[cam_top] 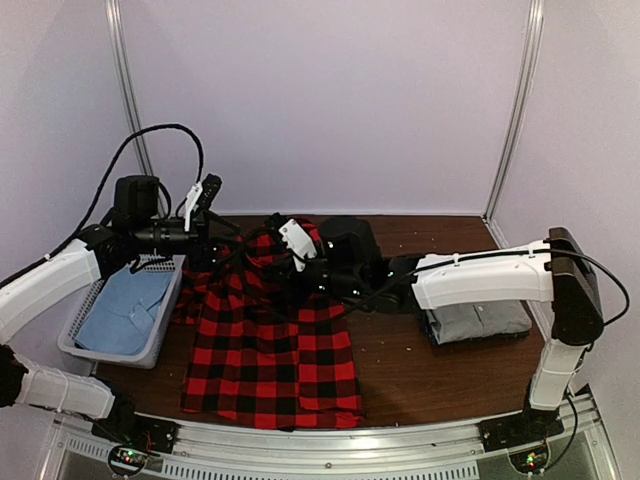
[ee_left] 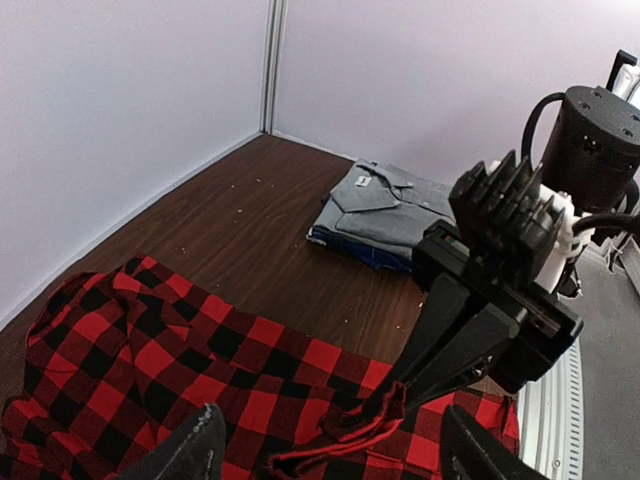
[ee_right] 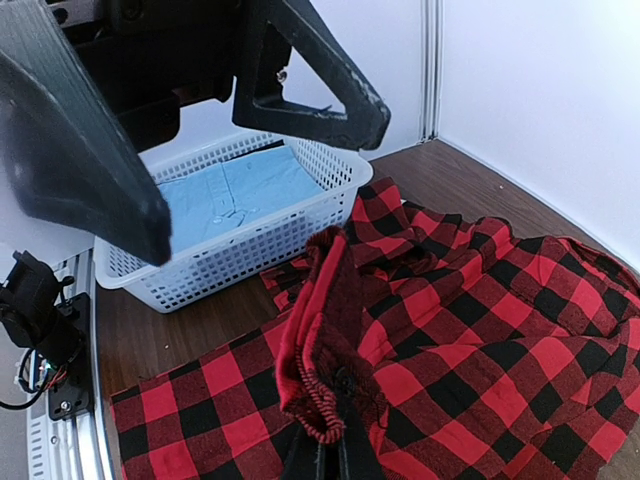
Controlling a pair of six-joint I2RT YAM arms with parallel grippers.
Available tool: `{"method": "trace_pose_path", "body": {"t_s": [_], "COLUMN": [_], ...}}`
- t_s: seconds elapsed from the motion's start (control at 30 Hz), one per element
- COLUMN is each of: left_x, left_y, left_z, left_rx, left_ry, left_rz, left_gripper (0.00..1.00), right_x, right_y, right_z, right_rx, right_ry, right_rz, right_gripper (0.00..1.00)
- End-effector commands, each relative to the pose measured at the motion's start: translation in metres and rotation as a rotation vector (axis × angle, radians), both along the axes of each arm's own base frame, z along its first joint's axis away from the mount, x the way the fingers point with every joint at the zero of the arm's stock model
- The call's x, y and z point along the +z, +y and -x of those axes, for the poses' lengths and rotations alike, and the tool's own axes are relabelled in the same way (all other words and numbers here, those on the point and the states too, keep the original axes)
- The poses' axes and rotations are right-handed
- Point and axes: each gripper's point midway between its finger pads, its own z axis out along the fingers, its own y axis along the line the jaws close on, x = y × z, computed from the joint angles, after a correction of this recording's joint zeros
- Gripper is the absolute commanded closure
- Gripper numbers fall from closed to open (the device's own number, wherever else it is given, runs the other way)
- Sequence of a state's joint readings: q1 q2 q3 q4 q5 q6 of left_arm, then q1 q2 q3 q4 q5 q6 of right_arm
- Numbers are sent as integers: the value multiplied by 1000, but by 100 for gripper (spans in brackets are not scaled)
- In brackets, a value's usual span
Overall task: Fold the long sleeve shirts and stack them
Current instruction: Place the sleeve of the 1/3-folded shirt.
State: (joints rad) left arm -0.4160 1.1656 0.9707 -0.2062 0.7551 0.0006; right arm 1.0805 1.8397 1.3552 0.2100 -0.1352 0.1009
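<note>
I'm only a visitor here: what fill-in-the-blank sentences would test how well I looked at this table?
1. The right gripper is shut on the checked shirt, which is red and ___.
2. The left gripper has its jaws ___.
3. The white basket holds a light ___ shirt.
4. The grey shirt is already neatly ___.
Missing words: black; open; blue; folded.

the right arm [cam_top: 480,278] hides part of the grey shirt [cam_top: 482,322].

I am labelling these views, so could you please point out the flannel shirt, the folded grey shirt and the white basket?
flannel shirt [cam_top: 270,370], top external view, on its lower body.
folded grey shirt [ee_left: 395,205], left wrist view, just below its collar.
white basket [ee_right: 235,255], right wrist view, on its near wall.
</note>
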Motion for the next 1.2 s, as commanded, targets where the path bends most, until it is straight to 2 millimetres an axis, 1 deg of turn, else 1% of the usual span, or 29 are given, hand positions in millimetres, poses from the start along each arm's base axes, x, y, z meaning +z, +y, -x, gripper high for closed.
{"method": "trace_pose_path", "body": {"t_s": [0.0,0.07,0.1,0.17,0.3,0.37,0.53,0.7,0.77,0.83,0.93,1.17], "left_x": [-9,-10,-8,0,9,7,-6,-27,-32,-36,-39,-45], "left_y": [-7,-9,-9,-9,-2,-2,-1,-2,-1,-2,-2,-3], "left_z": [-5,-7,-9,-14,-36,-39,-36,-34,-35,-33,-32,-30], "left_rx": [-32,-23,-13,26,174,197,218,221,230,227,225,221], "left_ry": [-31,5,24,51,119,161,250,311,322,332,341,364], "left_rz": [-4,18,38,80,148,183,246,217,208,206,205,201], "left_gripper": [26,26,26,26,25,26,26,26,26,26,26,27], "right_x": [19,17,17,9,-7,-16,-45,-74,-89,-99,-108,-126], "right_y": [-11,-17,-21,-28,-46,-52,-72,-87,-93,-97,-101,-103], "right_z": [3,2,2,4,15,23,34,45,49,53,57,71], "right_rx": [19,18,17,21,35,49,36,24,19,14,11,37], "right_ry": [-6,0,2,19,67,98,166,243,275,301,331,417], "right_rz": [-34,-18,-14,8,47,59,114,152,178,189,188,181], "right_gripper": [100,100,100,100,100,100,100,100,100,100,100,100]}}
